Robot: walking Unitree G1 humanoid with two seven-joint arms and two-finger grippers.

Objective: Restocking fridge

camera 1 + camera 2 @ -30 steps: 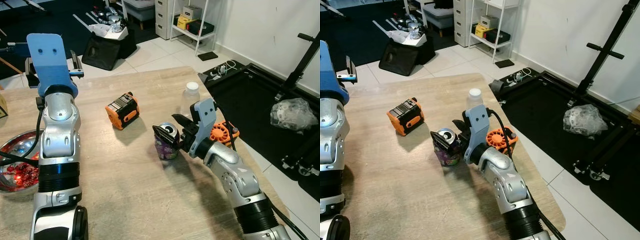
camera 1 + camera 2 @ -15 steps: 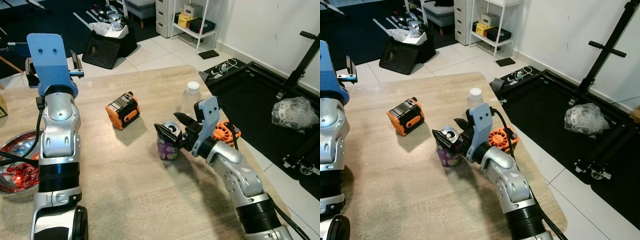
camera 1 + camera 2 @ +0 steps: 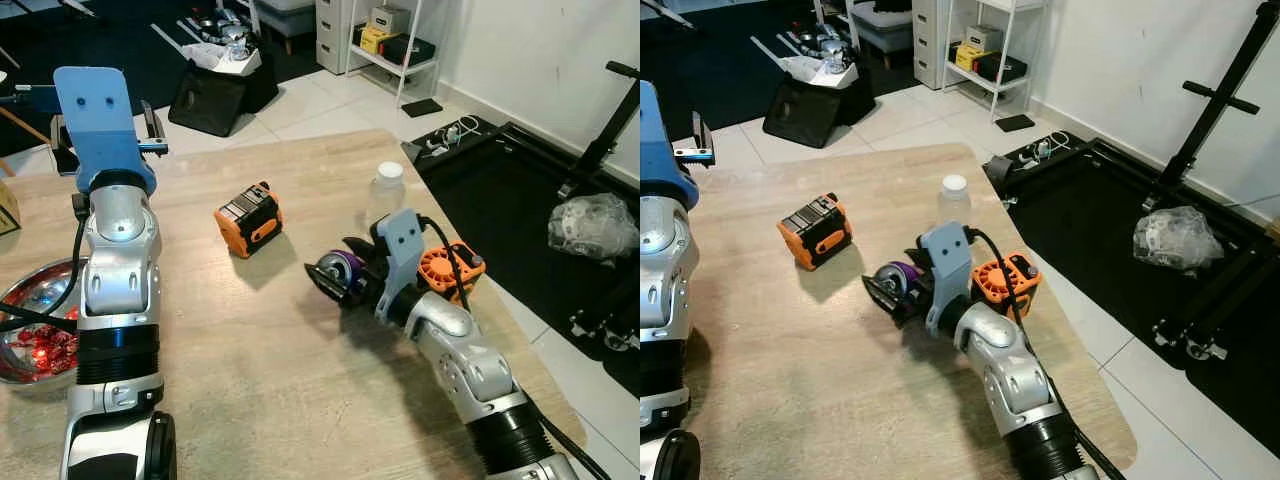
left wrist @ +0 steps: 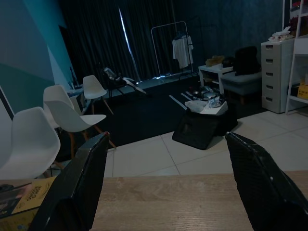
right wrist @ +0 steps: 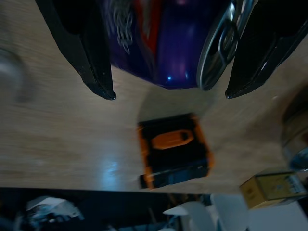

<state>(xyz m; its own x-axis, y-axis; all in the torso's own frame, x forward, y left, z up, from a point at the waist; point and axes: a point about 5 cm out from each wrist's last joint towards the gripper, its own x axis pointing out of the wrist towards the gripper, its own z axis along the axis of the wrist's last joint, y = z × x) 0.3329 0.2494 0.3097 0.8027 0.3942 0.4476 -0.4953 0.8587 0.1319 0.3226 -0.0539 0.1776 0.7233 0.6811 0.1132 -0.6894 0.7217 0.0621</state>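
Can was the thing that changed: a second ago it stood up on the table with its silver top to the ceiling, and now it was tipped on its side, lifted a little, between the two black fingers of the right gripper.

Going left to right, the metal bowl sat at 9 o'clock. The left gripper was held up high, its fingers spread wide with nothing in them. The orange and black box lay at 11 o'clock from the can. The right gripper pinched the purple can from both sides. The clear bottle stood at 1 o'clock from it, and the orange fan lay at 3 o'clock.

I think the can was picked up, so it could go to the fridge next.
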